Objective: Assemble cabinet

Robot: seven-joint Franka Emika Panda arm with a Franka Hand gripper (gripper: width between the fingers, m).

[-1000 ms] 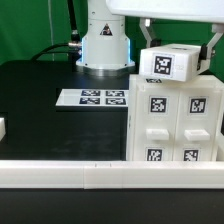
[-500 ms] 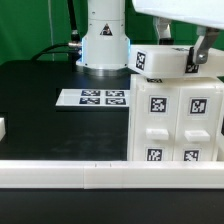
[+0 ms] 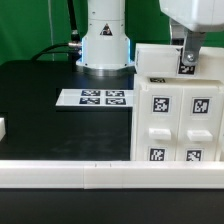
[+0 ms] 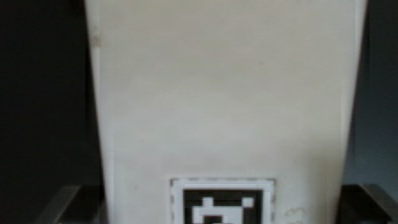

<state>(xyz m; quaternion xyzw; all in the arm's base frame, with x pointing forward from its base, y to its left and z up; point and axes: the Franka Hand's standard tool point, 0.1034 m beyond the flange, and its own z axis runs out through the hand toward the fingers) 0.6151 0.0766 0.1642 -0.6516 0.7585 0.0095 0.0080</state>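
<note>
The cabinet (image 3: 172, 125), a large white box with tagged square panels, stands at the exterior view's right. My gripper (image 3: 188, 58) comes down from above at its top right. It is shut on a white tagged block (image 3: 158, 62) that sits level on the cabinet's top. In the wrist view the block (image 4: 217, 100) fills the picture as a long white face with one tag at its near end. The dark fingers (image 4: 64, 202) stand close on either side of it. The contact under the block is hidden.
The marker board (image 3: 100, 98) lies on the black table in front of the white robot base (image 3: 105, 45). A small white block (image 3: 2, 128) sits at the exterior view's left edge. A white rail (image 3: 90, 176) runs along the front.
My gripper has held the tagged block at almost the same place. The block was turned askew on the cabinet before and now sits straight on its top.
</note>
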